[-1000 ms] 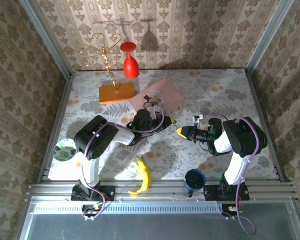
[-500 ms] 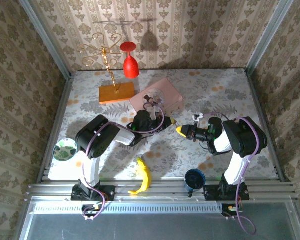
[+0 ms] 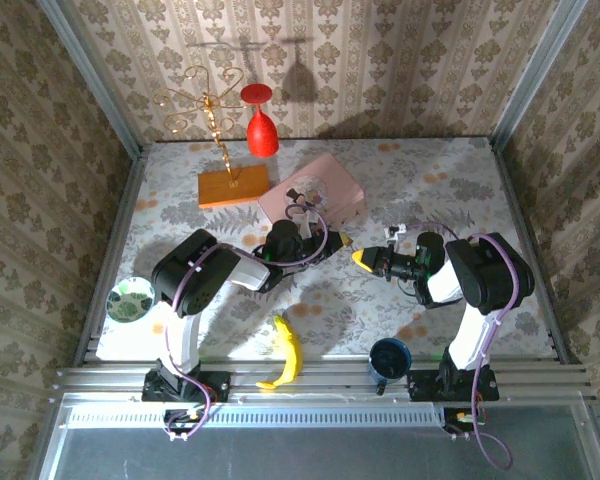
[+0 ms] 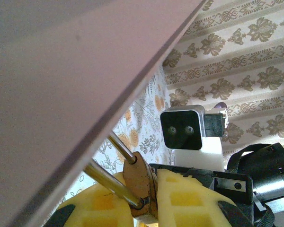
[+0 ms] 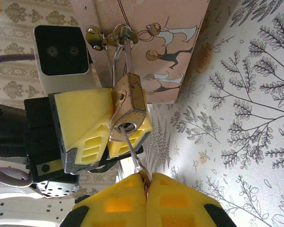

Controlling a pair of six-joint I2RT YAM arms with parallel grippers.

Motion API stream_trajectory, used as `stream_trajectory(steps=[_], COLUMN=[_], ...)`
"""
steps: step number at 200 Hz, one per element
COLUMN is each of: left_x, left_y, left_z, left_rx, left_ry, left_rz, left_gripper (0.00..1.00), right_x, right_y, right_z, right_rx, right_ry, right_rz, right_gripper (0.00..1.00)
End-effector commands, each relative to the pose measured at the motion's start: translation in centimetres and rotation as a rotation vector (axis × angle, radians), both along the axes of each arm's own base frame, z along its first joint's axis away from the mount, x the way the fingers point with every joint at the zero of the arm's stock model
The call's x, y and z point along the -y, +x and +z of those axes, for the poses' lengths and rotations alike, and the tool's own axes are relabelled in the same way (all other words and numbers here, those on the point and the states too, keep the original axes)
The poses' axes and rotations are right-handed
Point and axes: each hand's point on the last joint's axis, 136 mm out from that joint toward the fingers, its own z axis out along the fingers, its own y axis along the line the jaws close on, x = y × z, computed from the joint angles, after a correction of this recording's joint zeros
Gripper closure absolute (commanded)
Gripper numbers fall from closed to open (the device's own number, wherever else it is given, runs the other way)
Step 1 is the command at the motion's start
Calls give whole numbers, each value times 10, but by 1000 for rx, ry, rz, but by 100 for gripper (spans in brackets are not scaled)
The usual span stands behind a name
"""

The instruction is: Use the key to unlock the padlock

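Observation:
The pale-gold padlock (image 5: 128, 106) hangs by its silvery shackle (image 4: 114, 143) from the hasp (image 5: 104, 35) of the pink box (image 3: 315, 195). My left gripper (image 4: 149, 198) is shut on the padlock (image 4: 142, 182), its yellow pads (image 5: 85, 118) clamping the body from both sides. My right gripper (image 5: 146, 182) is shut on the key (image 5: 134, 152), and the key's blade tip sits in the keyhole on the padlock's underside. From above, the two grippers (image 3: 332, 243) (image 3: 362, 258) meet tip to tip just in front of the box.
A banana (image 3: 288, 350) and a blue mug (image 3: 389, 357) lie near the front edge. A small patterned plate (image 3: 130, 298) sits at the left. At the back stand a gold wire rack on an orange base (image 3: 233, 186) and a red wine glass (image 3: 261, 125).
The right gripper with the key has crept slightly left and toward the padlock. The left arm and the padlock have stayed put.

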Motion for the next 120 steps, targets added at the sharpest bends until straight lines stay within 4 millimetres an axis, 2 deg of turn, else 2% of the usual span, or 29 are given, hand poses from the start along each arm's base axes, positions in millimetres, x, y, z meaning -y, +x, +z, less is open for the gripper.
stream_trajectory(steps=[1,55,120], left_x=[8,8,9], left_y=[-11,-10,-12], left_z=[29,30,29], left_rx=[40,39,35], left_ry=[-107,-108,-107], left_rz=[-70,-67,-80], left_gripper=[100,100,100], right_x=[2,2,0], right_y=[8,6,17], right_z=[2,-4,7], right_rx=[25,14,-33], right_ry=[1,-3,43], right_rz=[-12,-11,-25], right_gripper=[100,100,100])
